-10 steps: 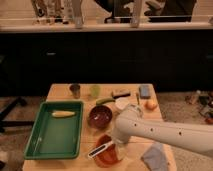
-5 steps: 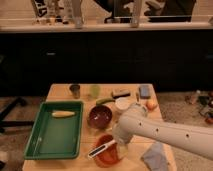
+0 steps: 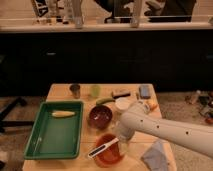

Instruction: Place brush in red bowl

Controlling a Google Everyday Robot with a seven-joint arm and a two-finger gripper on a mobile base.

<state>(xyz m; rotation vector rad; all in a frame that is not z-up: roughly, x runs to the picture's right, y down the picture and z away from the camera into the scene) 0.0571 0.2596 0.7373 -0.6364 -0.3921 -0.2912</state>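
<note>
Nearest the viewer, at the front edge of the wooden table (image 3: pixel 62 92), sits the red bowl (image 3: pixel 107 152), a shallow orange-red dish; to its right lies a crumpled grey-blue cloth (image 3: pixel 156 155). The brush (image 3: pixel 103 148) lies across the bowl's upper left part, its long axis on a diagonal from lower left to upper right: the darker lower-left end juts out past the rim, while the pale upper-right end points toward the gripper (image 3: pixel 122 146), which is at the bowl's right rim below the white arm (image 3: pixel 165 127). The gripper is open and is not gripping the brush. The brush appears to be over or resting on the bowl, which suggests the placing step is at or near completion; the diagonal lie probably reflects the arm's approach from the right. Behind the bowl stands a darker maroon bowl (image 3: pixel 100 116), and to the left a green tray (image 3: pixel 40 145) holds a corn cob (image 3: pixel 62 114). Further back are a white cup (image 3: pixel 121 104), a green elongated item (image 3: pixel 105 100), a short dark block (image 3: pixel 120 93), a pale green cup (image 3: pixel 95 90), a metal cup (image 3: pixel 75 90) and a blue-grey sponge (image 3: pixel 144 91).
</note>
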